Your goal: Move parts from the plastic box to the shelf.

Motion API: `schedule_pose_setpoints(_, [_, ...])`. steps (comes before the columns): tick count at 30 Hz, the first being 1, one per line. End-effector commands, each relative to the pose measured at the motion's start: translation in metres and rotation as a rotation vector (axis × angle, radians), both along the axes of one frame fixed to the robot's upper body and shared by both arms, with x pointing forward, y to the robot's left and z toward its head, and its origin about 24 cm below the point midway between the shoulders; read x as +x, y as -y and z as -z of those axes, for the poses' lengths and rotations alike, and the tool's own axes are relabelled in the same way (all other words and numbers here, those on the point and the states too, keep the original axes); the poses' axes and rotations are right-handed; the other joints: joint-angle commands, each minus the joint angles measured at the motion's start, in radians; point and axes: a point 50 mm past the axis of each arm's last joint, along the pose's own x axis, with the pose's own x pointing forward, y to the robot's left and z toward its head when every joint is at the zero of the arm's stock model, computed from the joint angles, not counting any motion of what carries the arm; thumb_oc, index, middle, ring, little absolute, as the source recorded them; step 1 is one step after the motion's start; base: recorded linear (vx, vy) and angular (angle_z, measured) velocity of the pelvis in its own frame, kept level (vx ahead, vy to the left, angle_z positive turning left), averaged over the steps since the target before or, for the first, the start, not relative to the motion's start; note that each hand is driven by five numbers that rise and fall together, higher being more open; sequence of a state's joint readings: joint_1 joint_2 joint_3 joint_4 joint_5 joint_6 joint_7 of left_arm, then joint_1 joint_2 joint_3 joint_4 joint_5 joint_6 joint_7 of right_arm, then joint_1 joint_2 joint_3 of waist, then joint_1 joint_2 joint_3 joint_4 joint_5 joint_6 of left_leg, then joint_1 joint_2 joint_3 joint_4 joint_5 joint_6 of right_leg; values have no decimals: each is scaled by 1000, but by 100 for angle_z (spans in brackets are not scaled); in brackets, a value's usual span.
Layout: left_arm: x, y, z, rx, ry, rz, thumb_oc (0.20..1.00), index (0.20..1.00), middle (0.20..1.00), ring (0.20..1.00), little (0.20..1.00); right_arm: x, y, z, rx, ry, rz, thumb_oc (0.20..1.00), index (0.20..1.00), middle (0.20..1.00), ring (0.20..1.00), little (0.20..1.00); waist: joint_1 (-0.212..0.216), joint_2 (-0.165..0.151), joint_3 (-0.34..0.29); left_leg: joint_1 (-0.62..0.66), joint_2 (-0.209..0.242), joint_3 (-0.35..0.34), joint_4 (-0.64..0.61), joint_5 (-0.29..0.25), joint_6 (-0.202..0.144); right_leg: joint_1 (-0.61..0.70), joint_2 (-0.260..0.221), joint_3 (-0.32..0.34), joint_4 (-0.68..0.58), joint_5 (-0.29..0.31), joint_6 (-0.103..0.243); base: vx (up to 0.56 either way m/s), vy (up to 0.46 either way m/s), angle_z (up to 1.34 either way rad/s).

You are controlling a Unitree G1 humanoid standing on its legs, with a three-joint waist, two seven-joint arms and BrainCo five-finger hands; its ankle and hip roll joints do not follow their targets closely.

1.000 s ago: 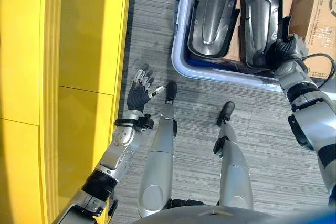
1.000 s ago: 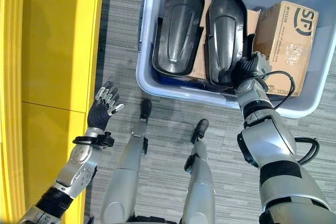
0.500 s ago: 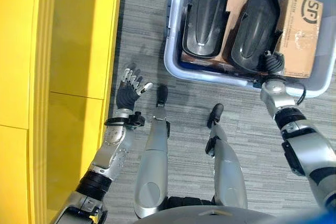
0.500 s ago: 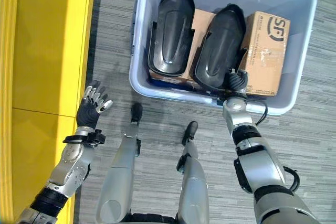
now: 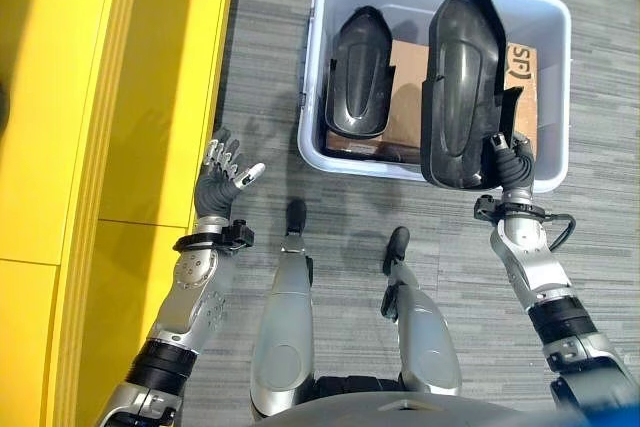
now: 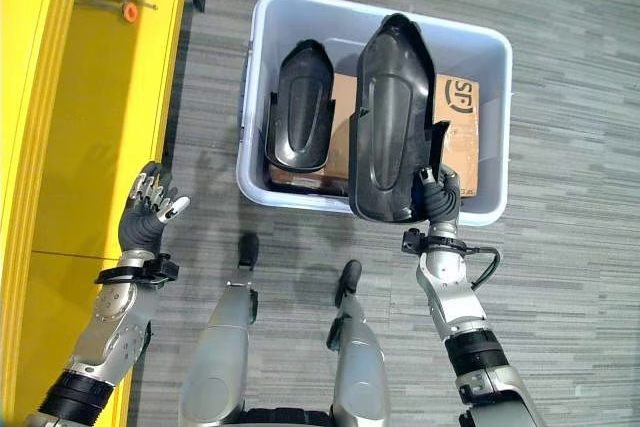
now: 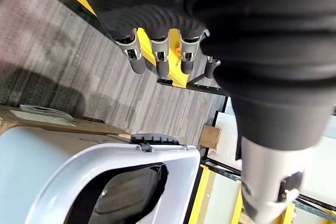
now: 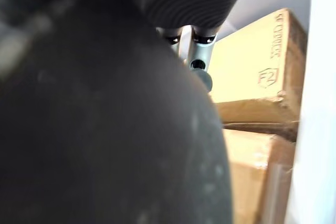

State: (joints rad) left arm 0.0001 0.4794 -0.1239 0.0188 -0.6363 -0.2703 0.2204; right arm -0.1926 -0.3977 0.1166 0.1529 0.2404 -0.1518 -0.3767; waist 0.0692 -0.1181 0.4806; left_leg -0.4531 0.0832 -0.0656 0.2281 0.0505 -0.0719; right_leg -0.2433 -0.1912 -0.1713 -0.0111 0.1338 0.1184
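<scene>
Floor: grey striped carpet; I see the yellow shelf along the robot's left.
Plastic box: pale box on the floor, holding one black part on cardboard boxes.
Right hand: fingers clamped on the lower edge of a second black part, raised above the box.
Left hand: fingers spread, holding nothing, beside the shelf.

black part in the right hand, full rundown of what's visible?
The black part is a long moulded shell, glossy dark plastic by the look, rounded at the far end, with a raised smooth centre and notched flanges along its sides. The right hand grips its near end, holding it over the plastic box and above the cardboard boxes inside. A second, similar part lies in the box beside it.
</scene>
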Motion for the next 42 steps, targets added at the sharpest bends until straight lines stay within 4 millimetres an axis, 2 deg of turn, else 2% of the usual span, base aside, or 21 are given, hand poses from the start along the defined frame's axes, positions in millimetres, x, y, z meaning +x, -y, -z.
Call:
schedule_pose_setpoints(1, [-13, 1, 3, 30, 13, 33, 1000, 1000, 1000, 1000, 1000, -11, 24, -16, -39, 105, 11, 200, 200, 200, 200, 200, -10, 27, -138, 98, 0, 12, -122, 3, 39, 57, -16, 3, 94, -122, 37, 42, -65, -5])
schedule_pose_setpoints(4, [-23, -8, 13, 48, -32, 26, 1000, 1000, 1000, 1000, 1000, -33, 29, 0, -5, 44, -29, 200, 200, 200, 200, 200, -27, 32, -214, 192, 27, 24, -151, 3, 27, 129, -6, 10, 84, -135, 40, 69, -65, -6])
schedule_pose_setpoints(8, [-36, -15, 23, 48, -81, 15, 1000, 1000, 1000, 1000, 1000, -46, 26, 7, 20, 11, -93, 200, 200, 200, 200, 200, -34, 39, -273, 269, 57, 33, -178, 7, 15, 184, 19, 19, 85, -164, 34, 24, -98, -17])
schedule_pose_setpoints(15, [-53, -14, 44, -10, -161, 1, 1000, 1000, 1000, 1000, 1000, -48, 15, -5, 34, 39, -236, 200, 200, 200, 200, 200, -17, 58, -342, 365, 134, 41, -199, 34, -14, 271, 99, 33, 85, -233, -8, -17, -139, -15])
schedule_pose_setpoints(18, [-55, -8, 49, -42, -176, 19, 1000, 1000, 1000, 1000, 1000, -36, 11, -23, 8, 98, -283, 200, 200, 200, 200, 200, 6, 66, -343, 363, 161, 19, -206, 92, -33, 297, 143, 24, 67, -242, -37, -106, -171, -5])
schedule_pose_setpoints(19, [-55, -8, 49, -42, -175, 19, 1000, 1000, 1000, 1000, 1000, -36, 11, -23, 8, 99, -283, 200, 200, 200, 200, 200, 5, 67, -343, 363, 161, 19, -207, 93, -33, 297, 144, 24, 67, -242, -37, -154, -186, 11])
schedule_pose_setpoints(20, [-55, -3, 53, -61, -188, 37, 1000, 1000, 1000, 1000, 1000, -30, 12, -33, -18, 128, -287, 200, 200, 200, 200, 200, 23, 75, -343, 342, 177, -7, -240, 167, -59, 303, 173, 0, 43, -245, -55, -96, -117, 19])
schedule_pose_setpoints(21, [-55, -3, 53, -61, -188, 37, 1000, 1000, 1000, 1000, 1000, -29, 12, -33, -18, 128, -287, 200, 200, 200, 200, 200, 22, 75, -344, 341, 177, -8, -240, 167, -59, 303, 173, -1, 43, -245, -55, -208, -186, 41])
schedule_pose_setpoints(22, [-52, 2, 52, -67, -183, 53, 1000, 1000, 1000, 1000, 1000, -28, 16, -41, -46, 158, -263, 200, 200, 200, 200, 200, 32, 79, -339, 313, 185, 8, -264, 224, -70, 306, 179, -36, 31, -241, -64, -375, -150, 83])
schedule_pose_setpoints(23, [-41, 7, 47, -40, -156, 73, 1000, 1000, 1000, 1000, 1000, -28, 25, -41, -89, 141, -211, 200, 200, 200, 200, 200, 19, 59, -324, 276, 167, 77, -138, 169, -39, 282, 147, -93, 30, -218, -77, -382, -146, 101])
schedule_pose_setpoints(24, [-41, 7, 47, -40, -156, 74, 1000, 1000, 1000, 1000, 1000, -28, 25, -41, -89, 141, -210, 200, 200, 200, 200, 200, 17, 59, -325, 270, 167, 74, -133, 168, -38, 280, 148, -94, 30, -216, -77, -359, -107, 118])
schedule_pose_setpoints(25, [-40, 6, 44, -45, -138, 63, 1000, 1000, 1000, 1000, 1000, -29, 27, -38, -90, 132, -197, 200, 200, 200, 200, 200, 18, 49, -323, 289, 148, 72, -55, 110, -31, 271, 130, -111, 28, -203, -81, -220, -38, 117])
schedule_pose_setpoints(26, [-35, 5, 40, -45, -111, 47, 1000, 1000, 1000, 1000, 1000, -36, 32, -31, -65, 118, -163, 200, 200, 200, 200, 200, -1, 41, -335, 318, 132, 99, 46, 23, -15, 265, 107, -156, 14, -192, -80, -213, -39, 92])
schedule_pose_setpoints(27, [-35, 5, 40, -45, -111, 48, 1000, 1000, 1000, 1000, 1000, -36, 32, -30, -65, 118, -163, 200, 200, 200, 200, 200, -2, 43, -333, 316, 133, 97, 54, 18, -15, 268, 109, -158, 14, -193, -80, -171, 6, 95])
schedule_pose_setpoints(28, [-32, 4, 37, -40, -100, 40, 1000, 1000, 1000, 1000, 1000, -39, 33, -25, -42, 106, -146, 200, 200, 200, 200, 200, -15, 43, -340, 343, 142, 129, 81, -8, -9, 265, 101, -183, 17, -190, -84, -93, 116, 135])
schedule_pose_setpoints(29, [-30, 4, 35, -38, -92, 38, 1000, 1000, 1000, 1000, 1000, -50, 36, -9, 21, 62, -104, 200, 200, 200, 200, 200, -47, 54, -363, 428, 146, 181, 45, -58, -9, 256, 84, -229, 28, -188, -76, -105, 193, 146])
schedule_pose_setpoints(31, [-28, 9, 35, -34, -88, 57, 1000, 1000, 1000, 1000, 1000, -59, 39, 0, 68, 46, -58, 200, 200, 200, 200, 200, -73, 82, -387, 484, 147, 221, -79, -106, -18, 257, 66, -263, 43, -189, -48, 32, 256, 90])
schedule_pose_setpoints(33, [-29, 13, 38, -37, -100, 78, 1000, 1000, 1000, 1000, 1000, -65, 41, 6, 102, 25, -46, 200, 200, 200, 200, 200, -78, 98, -405, 498, 122, 209, -172, -112, -18, 260, 37, -294, 54, -180, -31, 35, 256, 95])
schedule_pose_setpoints(35, [-30, 14, 38, -30, -105, 87, 1000, 1000, 1000, 1000, 1000, -65, 41, 8, 107, 17, -46, 200, 200, 200, 200, 200, -76, 102, -410, 503, 108, 195, -200, -110, -13, 260, 25, -304, 57, -175, -24, -10, 175, 49])
schedule_pose_setpoints(37, [-31, 11, 33, 4, -90, 93, 1000, 1000, 1000, 1000, 1000, -62, 38, 9, 118, 14, -42, 200, 200, 200, 200, 200, -52, 102, -417, 503, 69, 160, -249, -99, 1, 261, -32, -348, 67, -137, 5, -24, 294, 58])
schedule_pose_setpoints(42, [-40, 0, 32, 12, -91, 39, 1000, 1000, 1000, 1000, 1000, -52, 27, 8, 114, 15, -72, 200, 200, 200, 200, 200, -8, 92, -414, 505, -8, 121, -284, -113, 42, 272, -107, -370, 86, -94, 43, -21, 250, 71])
